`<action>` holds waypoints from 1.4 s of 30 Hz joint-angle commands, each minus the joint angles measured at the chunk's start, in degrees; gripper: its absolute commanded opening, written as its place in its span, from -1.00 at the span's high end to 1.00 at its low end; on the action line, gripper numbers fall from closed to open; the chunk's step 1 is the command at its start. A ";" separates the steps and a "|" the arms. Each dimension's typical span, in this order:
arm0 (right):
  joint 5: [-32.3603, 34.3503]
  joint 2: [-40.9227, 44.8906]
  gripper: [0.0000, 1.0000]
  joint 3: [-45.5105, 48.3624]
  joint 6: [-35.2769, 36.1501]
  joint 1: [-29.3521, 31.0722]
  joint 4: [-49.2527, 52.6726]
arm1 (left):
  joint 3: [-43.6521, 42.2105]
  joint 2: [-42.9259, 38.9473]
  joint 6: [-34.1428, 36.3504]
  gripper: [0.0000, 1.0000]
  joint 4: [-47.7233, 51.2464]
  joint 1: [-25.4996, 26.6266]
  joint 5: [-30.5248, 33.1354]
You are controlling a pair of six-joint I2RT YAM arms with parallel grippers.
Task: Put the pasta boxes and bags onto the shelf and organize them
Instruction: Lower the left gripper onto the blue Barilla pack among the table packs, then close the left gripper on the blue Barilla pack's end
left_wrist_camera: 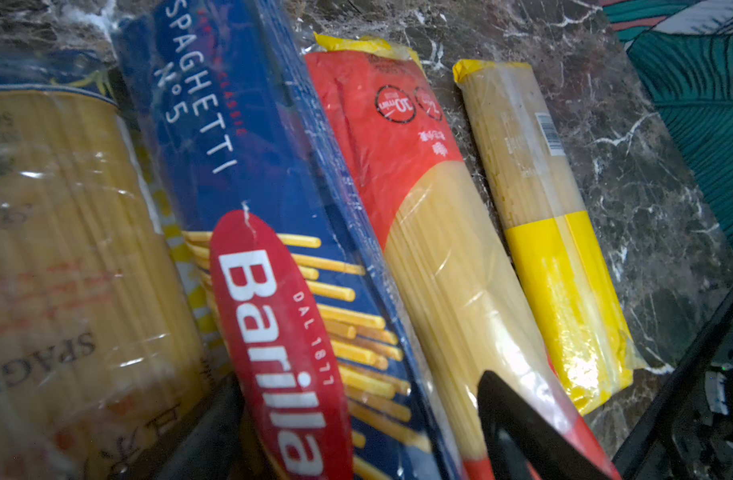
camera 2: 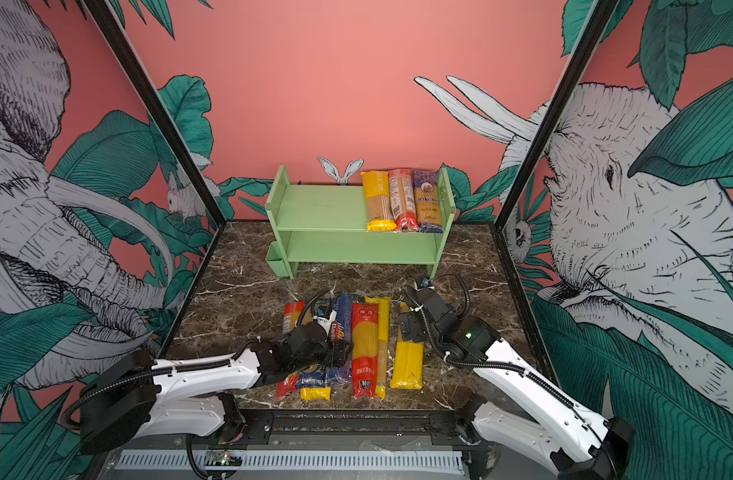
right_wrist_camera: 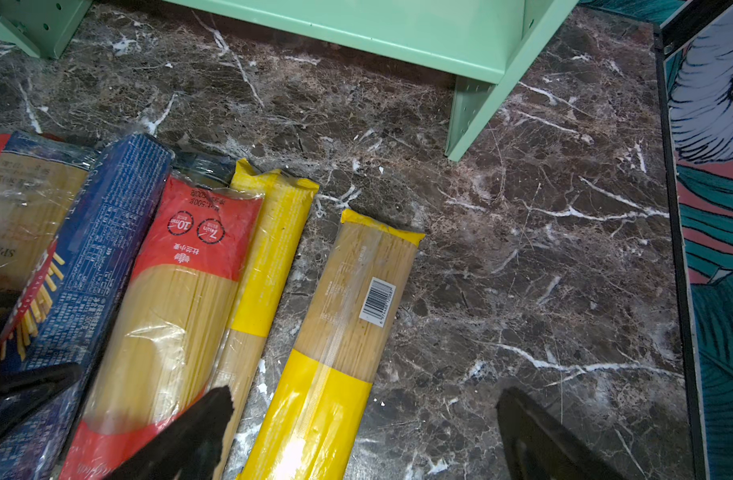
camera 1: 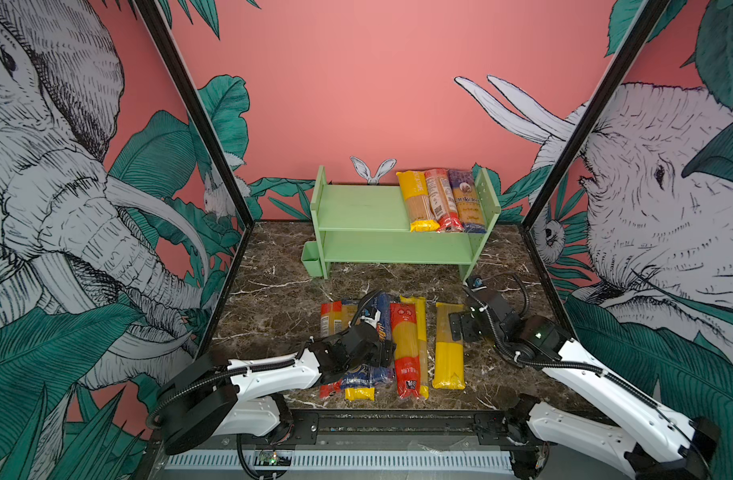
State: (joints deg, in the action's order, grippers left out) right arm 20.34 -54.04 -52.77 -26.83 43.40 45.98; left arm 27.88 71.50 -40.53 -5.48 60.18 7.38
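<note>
Three packs (camera 1: 439, 199) line shelf (camera 1: 356, 208) top's right end, saving room; left gripper (left_wrist_camera: 356, 399) straddles Barilla pack (left_wrist_camera: 240, 174) for pickup, clamp unclear; right gripper (right_wrist_camera: 365, 395) gapes wide above yellow pack (right_wrist_camera: 348, 299).

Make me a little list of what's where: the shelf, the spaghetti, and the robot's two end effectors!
shelf: pale green, two tiers, at the back
top tier: three spaghetti packs side by side at its right end
bottom tier: no packs seen
table: row of packs, including Barilla box and yellow pack
left end effector: jaws astride Barilla box
right end effector: open over yellow pack
</note>
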 commanded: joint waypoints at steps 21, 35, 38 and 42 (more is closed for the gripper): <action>1.19 0.34 -0.98 -3.99 -1.03 0.20 2.81 | 7.09 -11.05 5.82 0.54 18.65 0.29 3.02; 1.80 0.60 -0.97 -4.27 -1.13 0.24 3.84 | 8.09 -7.47 7.00 0.59 19.35 0.28 2.97; 1.81 0.60 -0.98 -4.08 -1.21 0.24 3.77 | 7.65 -4.70 6.64 0.52 18.48 0.29 1.59; 2.07 0.65 -0.98 -3.90 -1.12 0.22 3.95 | 6.81 -0.82 6.21 0.03 15.17 0.29 -1.47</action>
State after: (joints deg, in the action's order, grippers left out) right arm 20.95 -53.95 -56.21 -27.05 43.46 48.84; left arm 34.52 68.69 -34.59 12.16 60.25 8.62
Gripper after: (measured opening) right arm 0.988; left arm 0.468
